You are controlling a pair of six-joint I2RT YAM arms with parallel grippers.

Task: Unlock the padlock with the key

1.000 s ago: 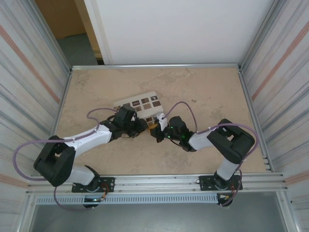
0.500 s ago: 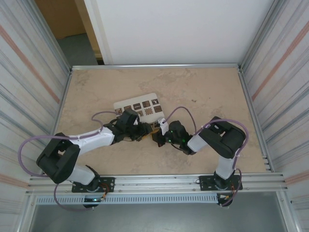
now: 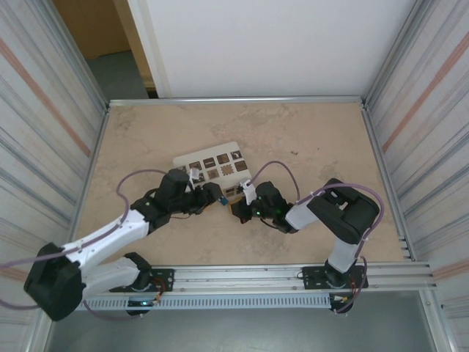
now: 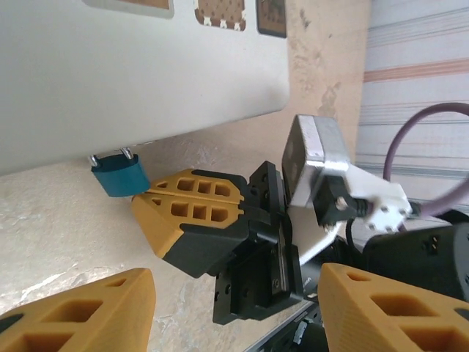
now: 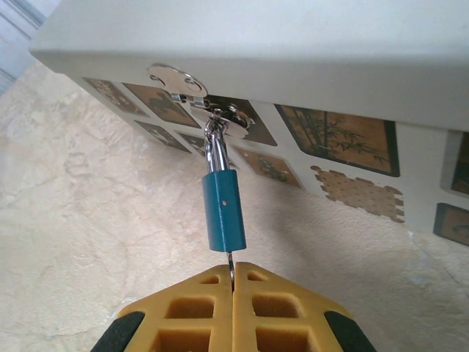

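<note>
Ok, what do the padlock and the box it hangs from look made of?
Padlock: matte blue body, likely painted or anodised metal; its shackle is shiny bare metal with bright glints. Box: smooth off-white surface, perhaps painted wood or plastic; can't tell which.

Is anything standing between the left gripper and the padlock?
Yes, partly: the right gripper, shut on the key under the padlock, lies beside it, across the path of the open left gripper.

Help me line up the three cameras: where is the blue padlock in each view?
Top external: padlock at centre, just below the white box.
Left wrist: padlock left of centre, under the box's edge.
Right wrist: padlock at centre, hanging from the hasp.
Shared landmark: the white box.
</note>
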